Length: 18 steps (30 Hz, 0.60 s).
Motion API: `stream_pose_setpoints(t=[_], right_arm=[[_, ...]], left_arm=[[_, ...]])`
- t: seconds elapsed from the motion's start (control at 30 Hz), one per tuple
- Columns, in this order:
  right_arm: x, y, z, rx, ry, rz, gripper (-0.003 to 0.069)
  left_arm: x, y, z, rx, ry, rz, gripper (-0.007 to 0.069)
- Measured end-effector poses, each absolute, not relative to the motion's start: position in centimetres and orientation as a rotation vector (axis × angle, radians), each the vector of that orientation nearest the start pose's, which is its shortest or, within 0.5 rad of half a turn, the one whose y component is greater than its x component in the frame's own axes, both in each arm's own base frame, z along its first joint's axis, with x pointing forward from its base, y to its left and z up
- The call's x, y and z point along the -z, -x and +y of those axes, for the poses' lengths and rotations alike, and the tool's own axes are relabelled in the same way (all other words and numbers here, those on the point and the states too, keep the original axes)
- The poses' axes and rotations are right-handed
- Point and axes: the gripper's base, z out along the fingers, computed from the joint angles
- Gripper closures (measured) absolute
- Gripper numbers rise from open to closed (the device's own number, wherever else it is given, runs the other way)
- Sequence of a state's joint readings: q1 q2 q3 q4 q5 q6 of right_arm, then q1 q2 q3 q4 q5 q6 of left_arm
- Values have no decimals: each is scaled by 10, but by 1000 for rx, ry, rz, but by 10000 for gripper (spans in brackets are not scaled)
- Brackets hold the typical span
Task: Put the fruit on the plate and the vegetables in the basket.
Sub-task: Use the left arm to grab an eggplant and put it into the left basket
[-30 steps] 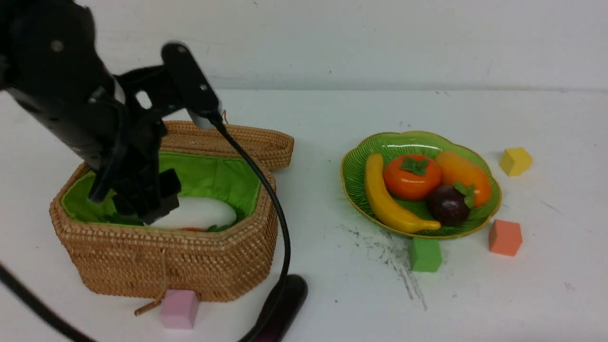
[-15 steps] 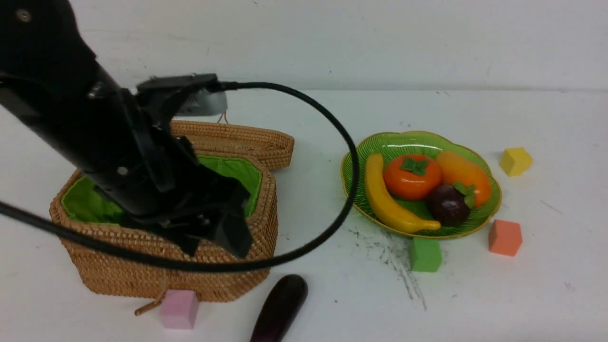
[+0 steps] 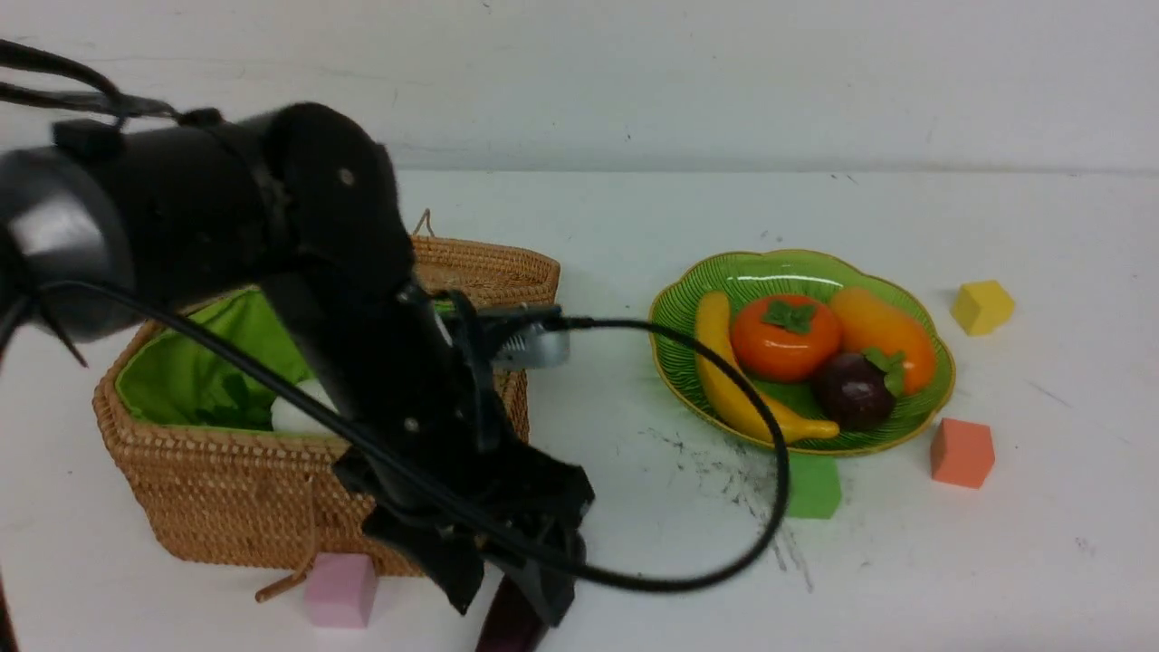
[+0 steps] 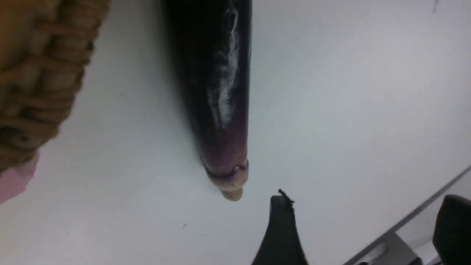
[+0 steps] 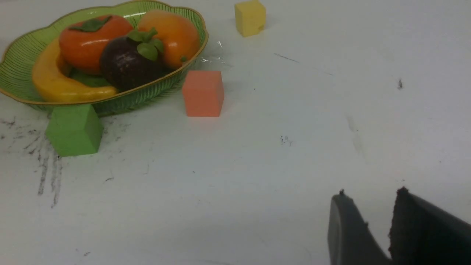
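Note:
The dark purple eggplant (image 3: 509, 627) (image 4: 217, 92) lies on the table in front of the basket (image 3: 181, 480). My left gripper (image 3: 507, 596) (image 4: 368, 209) hangs open low over the eggplant's stem end. In the left wrist view the eggplant sits beside the fingers (image 4: 281, 232), not between them. A white radish (image 3: 292, 412) shows inside the green-lined basket. The green plate (image 3: 670, 362) (image 5: 22, 48) holds the banana (image 3: 724, 385), persimmon (image 3: 786, 337), mango (image 3: 883, 330) and mangosteen (image 3: 851, 391). My right gripper (image 5: 371, 197) rests narrowly open and empty over bare table, away from the plate.
Foam cubes lie about: pink (image 3: 341, 589) at the basket's front, green (image 3: 812, 489) and orange (image 3: 962, 453) before the plate, yellow (image 3: 982, 308) to its right. The basket lid (image 3: 489, 263) lies open behind. A black cable (image 3: 770, 471) loops toward the plate. The table edge (image 4: 423, 211) runs near the left gripper.
My left arm has lifted out of the basket, swung over its front rim and come down to the eggplant. Its jaws stayed open. Fruit, plate and cubes have not moved.

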State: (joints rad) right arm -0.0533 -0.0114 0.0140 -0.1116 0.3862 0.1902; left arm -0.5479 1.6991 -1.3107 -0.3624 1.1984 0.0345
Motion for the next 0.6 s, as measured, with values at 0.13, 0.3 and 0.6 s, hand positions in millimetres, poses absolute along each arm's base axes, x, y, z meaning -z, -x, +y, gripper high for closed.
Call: stream_pose_setpoints(t=[0.13, 0.3, 0.6], right_arm=[[-175, -52, -7, 16, -160, 1863, 452], [-175, -52, -7, 16, -160, 1863, 452], [-175, -52, -7, 16, -160, 1863, 445]], left_arm=[[-248, -266, -217, 378, -619, 3016, 113], [-230, -276, -225, 312, -412, 3040, 113], [-193, -291, -227, 130, -484, 3058, 113]])
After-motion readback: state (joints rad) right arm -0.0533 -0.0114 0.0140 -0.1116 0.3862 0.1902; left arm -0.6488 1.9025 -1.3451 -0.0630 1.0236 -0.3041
